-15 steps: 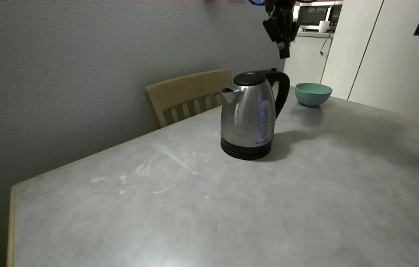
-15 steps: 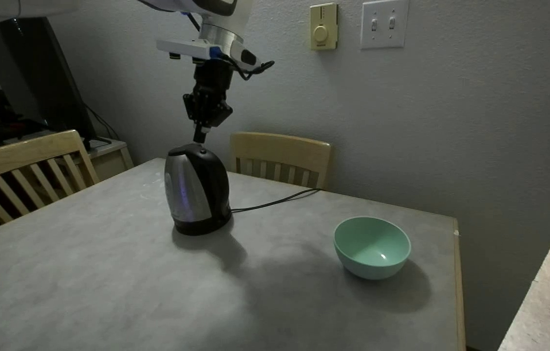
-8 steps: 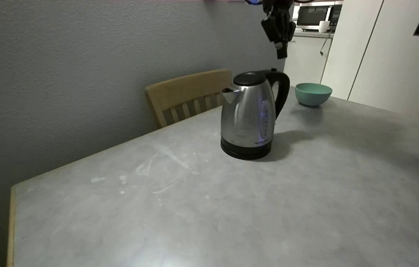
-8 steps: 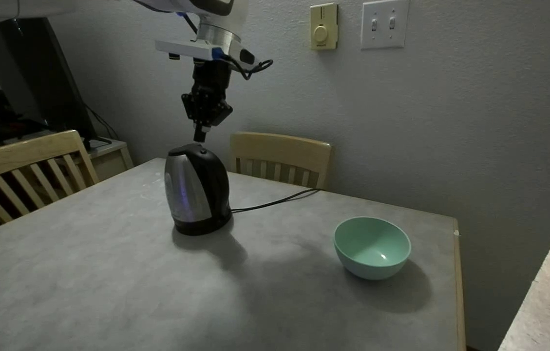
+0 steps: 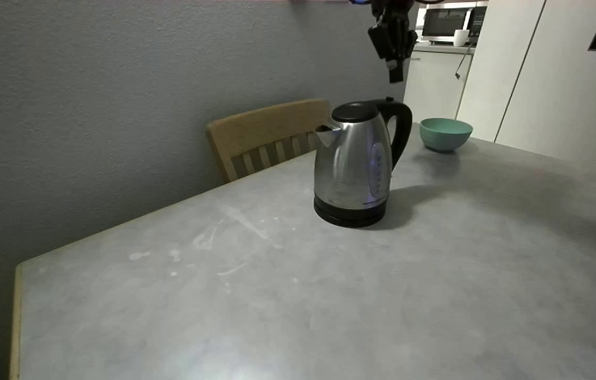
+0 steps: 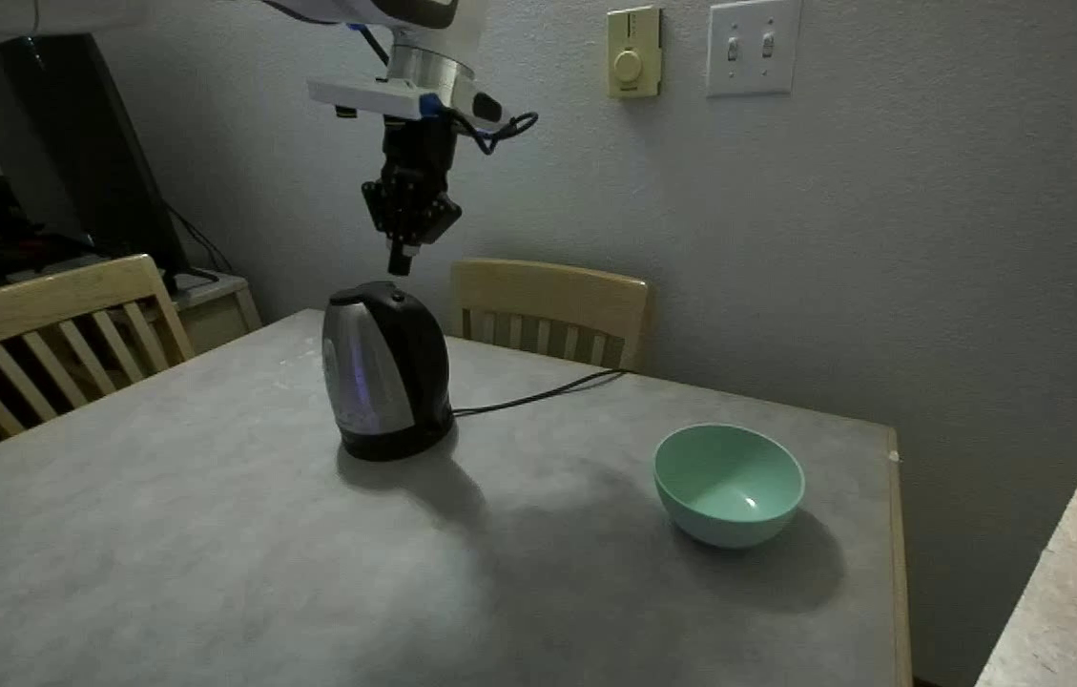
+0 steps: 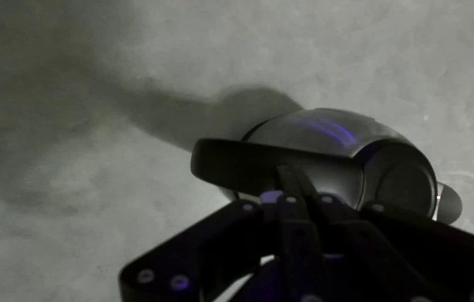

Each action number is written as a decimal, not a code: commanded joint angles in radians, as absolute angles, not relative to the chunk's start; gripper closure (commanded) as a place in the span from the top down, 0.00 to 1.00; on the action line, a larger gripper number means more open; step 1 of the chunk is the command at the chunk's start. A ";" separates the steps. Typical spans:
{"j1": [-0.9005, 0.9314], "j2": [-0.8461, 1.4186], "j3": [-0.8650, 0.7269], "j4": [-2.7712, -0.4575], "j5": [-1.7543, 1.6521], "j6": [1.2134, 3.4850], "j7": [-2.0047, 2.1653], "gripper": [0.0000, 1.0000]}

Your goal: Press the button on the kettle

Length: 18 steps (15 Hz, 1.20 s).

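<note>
The kettle (image 5: 348, 169), brushed steel with a black lid, handle and base, stands upright on the table; both exterior views show it. A small black button (image 5: 389, 98) sticks up from the top of its handle (image 5: 402, 126), and shows as a dark bump (image 6: 398, 296) in an exterior view. My gripper (image 5: 396, 76) points down just above the handle's top, its fingers pressed together with nothing between them. A small gap separates the fingertips (image 6: 399, 267) from the kettle. In the wrist view the gripper (image 7: 290, 170) overlaps the handle (image 7: 237, 163), and I cannot make out the button there.
A teal bowl (image 6: 729, 487) sits on the table (image 6: 214, 553), off to the handle side of the kettle. The kettle's black cord (image 6: 543, 393) runs to the table edge by the wall. A wooden chair (image 6: 552, 305) stands behind that edge.
My gripper has shifted a little left in an exterior view, and slightly right in an exterior view. It stays shut above the handle; the kettle and bowl have not moved.
</note>
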<state>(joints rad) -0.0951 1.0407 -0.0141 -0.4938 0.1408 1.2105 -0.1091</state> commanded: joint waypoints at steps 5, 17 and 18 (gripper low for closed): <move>-0.120 1.076 -0.005 -0.486 0.159 1.413 -0.137 0.00; -0.116 1.072 0.016 -0.507 0.211 1.426 -0.016 0.00; -0.115 1.073 0.018 -0.508 0.217 1.426 0.004 0.00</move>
